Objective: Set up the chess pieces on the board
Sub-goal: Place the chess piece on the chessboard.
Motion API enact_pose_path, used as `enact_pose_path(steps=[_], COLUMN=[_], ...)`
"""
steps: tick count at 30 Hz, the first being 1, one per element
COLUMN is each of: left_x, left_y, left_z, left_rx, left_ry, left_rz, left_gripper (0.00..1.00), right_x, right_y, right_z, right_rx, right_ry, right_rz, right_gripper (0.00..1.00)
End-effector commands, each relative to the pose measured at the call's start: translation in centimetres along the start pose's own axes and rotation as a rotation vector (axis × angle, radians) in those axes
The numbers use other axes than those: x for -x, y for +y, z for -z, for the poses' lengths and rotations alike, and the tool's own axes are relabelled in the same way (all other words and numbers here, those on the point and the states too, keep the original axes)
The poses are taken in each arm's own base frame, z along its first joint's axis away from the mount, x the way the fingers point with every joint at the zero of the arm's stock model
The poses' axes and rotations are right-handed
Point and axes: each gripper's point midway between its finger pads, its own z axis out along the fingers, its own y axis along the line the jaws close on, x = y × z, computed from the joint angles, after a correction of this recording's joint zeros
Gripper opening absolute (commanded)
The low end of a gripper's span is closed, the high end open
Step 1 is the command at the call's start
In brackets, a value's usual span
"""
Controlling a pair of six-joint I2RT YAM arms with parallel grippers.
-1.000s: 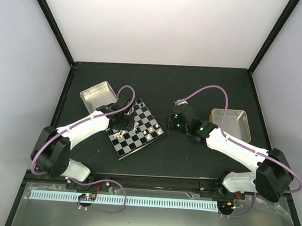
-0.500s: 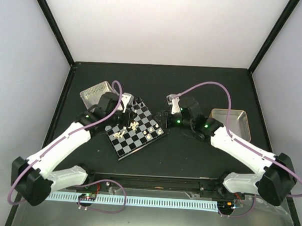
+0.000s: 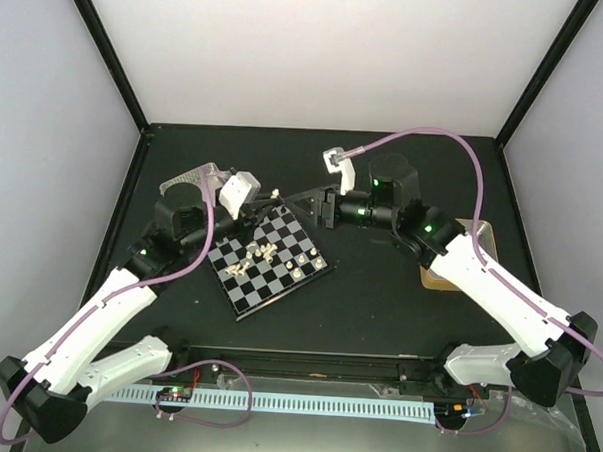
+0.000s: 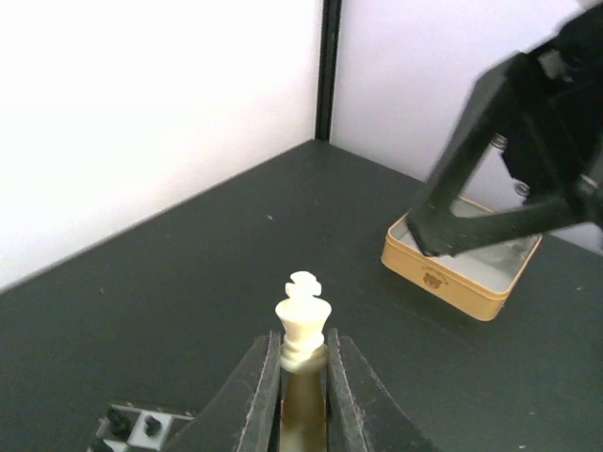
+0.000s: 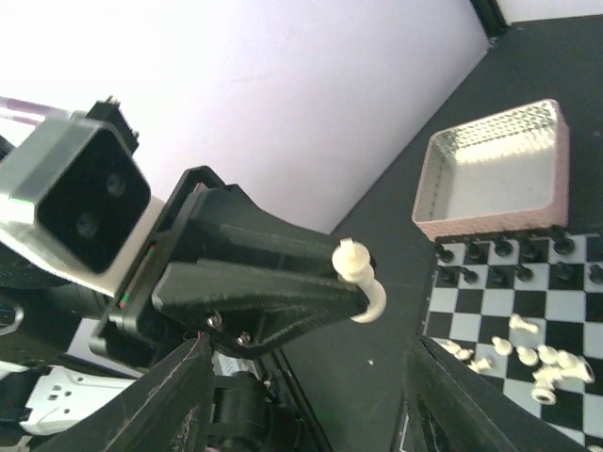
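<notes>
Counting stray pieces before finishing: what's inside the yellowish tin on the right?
The tin shows only bare floor; a finger of the right hand hides part of it.

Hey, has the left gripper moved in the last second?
Yes. The left gripper, shut on a white king, went from over the board to just past its far corner, toward the back wall.

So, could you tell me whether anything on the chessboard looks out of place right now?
Yes: several cream-white chess pieces lie toppled in a loose heap in the middle of the board, not upright on their squares, while the black pieces stand in rows along one edge.
</notes>
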Motion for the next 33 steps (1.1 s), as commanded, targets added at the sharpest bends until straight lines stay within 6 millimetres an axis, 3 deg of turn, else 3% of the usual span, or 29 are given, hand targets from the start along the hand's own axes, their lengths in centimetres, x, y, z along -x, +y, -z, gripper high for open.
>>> enact_pose_path(steps=[1, 10, 20, 26, 33], left_x=[3.6, 1.8, 0.9, 0.7, 0.6], left_y=[-1.8, -4.2, -3.5, -2.5, -2.2], left_z=[1.8, 3.0, 2.4, 1.7, 1.2], left_rx=[-0.050, -0.157, -0.130, -0.093, -0.090], left_ry=[-0.123, -0.144, -0.104, -0.067, -0.052], left_rz=[-0.288, -0.517, -0.541, -0.486, -0.458], left_gripper=[0.02, 0.03, 0.03, 0.06, 0.06], right_x=[0.6, 0.4, -0.6, -2.0, -2.7], right_y=[1.8, 0.3, 0.2, -0.6, -1.2], right_z=[-0.5, -2.8, -3.5, -4.0, -4.6], right_rx=[0.072, 0.025, 0.054, 0.053, 0.045], right_ry=[0.056, 0.137, 0.176, 0.213, 0.236], right_rz=[0.028, 0.023, 0.016, 0.010, 0.003], right_gripper=[0.56, 0.49, 0.44, 0.29, 0.29])
